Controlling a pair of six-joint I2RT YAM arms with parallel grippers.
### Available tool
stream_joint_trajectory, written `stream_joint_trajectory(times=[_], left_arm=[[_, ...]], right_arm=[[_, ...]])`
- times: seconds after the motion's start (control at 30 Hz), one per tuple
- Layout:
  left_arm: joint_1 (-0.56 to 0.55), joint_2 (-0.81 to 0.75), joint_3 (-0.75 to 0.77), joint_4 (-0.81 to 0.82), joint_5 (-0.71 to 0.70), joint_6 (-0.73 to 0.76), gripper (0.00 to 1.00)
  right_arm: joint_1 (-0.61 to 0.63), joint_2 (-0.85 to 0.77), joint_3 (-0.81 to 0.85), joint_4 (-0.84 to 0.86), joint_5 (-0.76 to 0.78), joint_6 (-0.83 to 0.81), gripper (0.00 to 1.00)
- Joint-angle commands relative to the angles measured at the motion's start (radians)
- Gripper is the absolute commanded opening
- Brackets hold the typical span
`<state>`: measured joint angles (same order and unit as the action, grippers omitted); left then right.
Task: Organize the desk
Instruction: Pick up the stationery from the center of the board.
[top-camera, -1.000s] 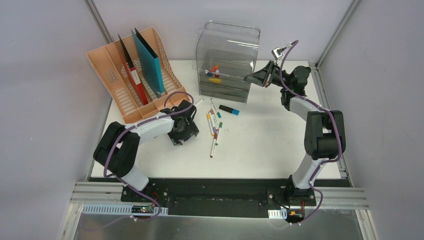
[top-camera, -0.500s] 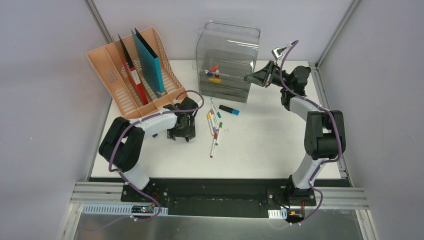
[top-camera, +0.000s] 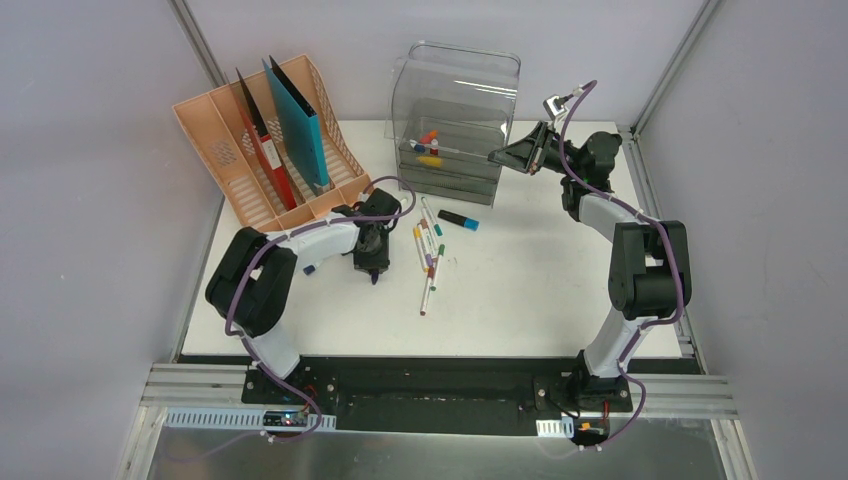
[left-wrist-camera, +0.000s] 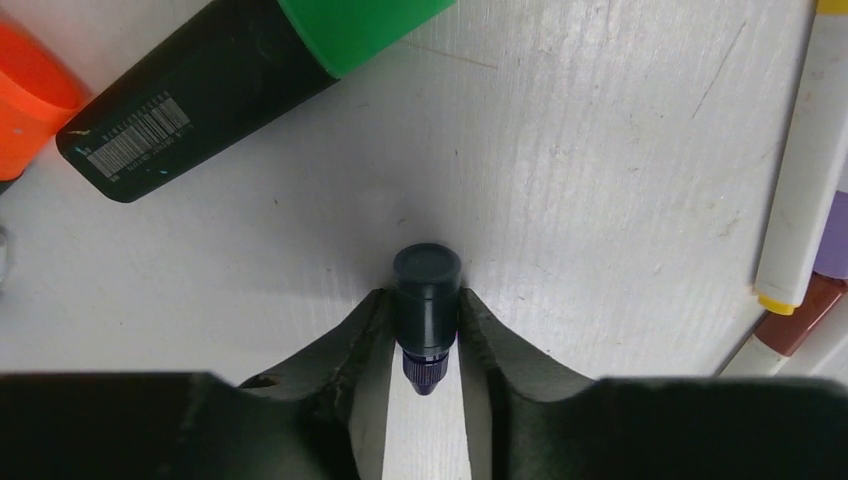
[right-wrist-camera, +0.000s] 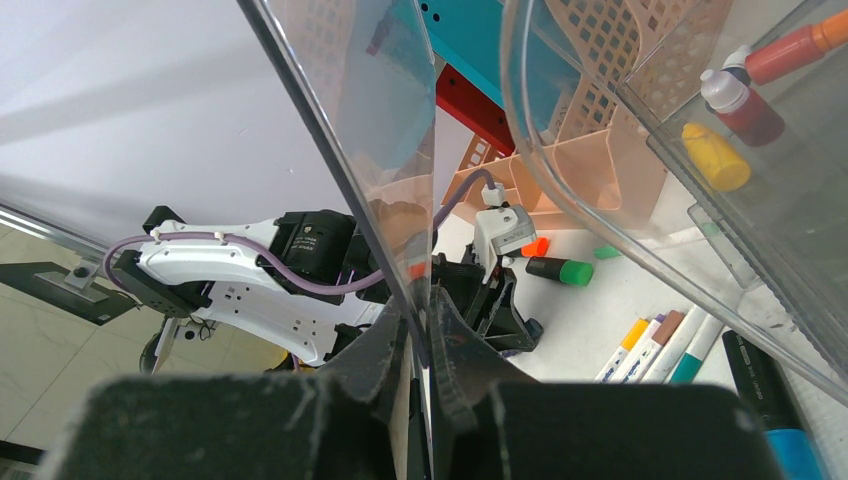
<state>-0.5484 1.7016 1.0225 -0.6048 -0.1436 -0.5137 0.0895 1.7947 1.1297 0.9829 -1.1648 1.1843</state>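
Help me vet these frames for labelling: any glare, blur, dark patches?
Top external: evenly lit, sharp, glare along the near metal ledge. Left wrist: dark marker sharp, left claw nearly black. Right wrist: clear plastic panel reflects and warps what lies behind.

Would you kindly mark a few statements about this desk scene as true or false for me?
1. The left end effector grips a dark round-capped marker. True.
2. The right end effector hangs open above the loose markers. False: it is pinched shut on a transparent wall of the clear plastic drawer box.
3. The peach slotted file rack holds a teal folder and a red folder standing on edge. True.
4. The green-capped black highlighter sits inside the drawer box. False: it lies on the white desk, just beyond the left end effector.
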Motion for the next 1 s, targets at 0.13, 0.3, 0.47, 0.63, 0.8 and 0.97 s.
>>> stream_joint_trajectory(times=[0.13,0.3,0.47,0.63,0.8,0.97], left_arm=[[-0.001,0.033,-0.050,0.073,0.013,-0.011,0.15],[-0.001,-0.054,-0.107,0.167,0.058,-0.005,0.07],[-0.001,-0.196,-0.191,0.337,0.140,0.030,0.00],[-0.001,-0.306,-0.241,0.504,0.222,0.054,0.00],[-0.001,-0.390,-0.284,0.694,0.285,0.070,0.00],[-0.002,-0.454,-0.314,0.887,0.346,0.076,0.00]], right_arm=[[0.006,0.004,0.033,-0.006,-0.039,0.041,0.05],[0.007,0.005,0.032,-0.006,-0.039,0.041,0.05],[0.007,0.005,0.033,-0.006,-0.039,0.041,0.05],[0.008,0.004,0.032,-0.006,-0.040,0.041,0.05],[0.007,0.002,0.031,-0.006,-0.040,0.041,0.05],[0.009,0.000,0.031,-0.004,-0.039,0.043,0.05]])
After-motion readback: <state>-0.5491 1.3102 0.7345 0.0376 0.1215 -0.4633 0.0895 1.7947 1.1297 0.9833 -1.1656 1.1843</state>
